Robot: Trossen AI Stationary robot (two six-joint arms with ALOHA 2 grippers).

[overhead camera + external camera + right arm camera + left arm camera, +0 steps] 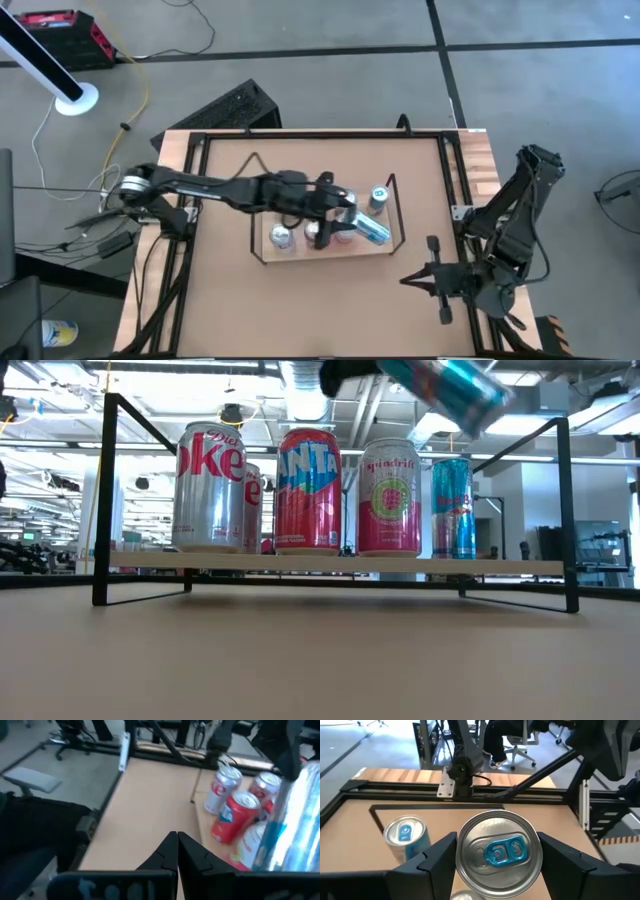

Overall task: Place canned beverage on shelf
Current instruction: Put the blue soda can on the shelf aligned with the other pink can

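- From above, on the high view, the left gripper reaches out over the shelf at the middle of the table. Its fingers are clamped on a blue and silver can, which lies tilted over the shelf's right part. A blue-topped can stands near the shelf's far right corner, and two more can tops show on the board to the left. The right gripper waits over the table's right front part, well apart from the shelf, fingers shut and empty.
- At table height, on the low view, the shelf holds a Diet Coke can, a Fanta can, a Spindrift can and a slim blue and silver can, all upright. A further can shows partly behind the Diet Coke. The held can hangs tilted in the air above the Spindrift and the slim can.
- Past the left wrist, the two dark fingers press on either side of the held can's silver top with its blue tab.
- Past the right wrist, the closed fingers meet with nothing between them; the cans on the shelf stand farther off.
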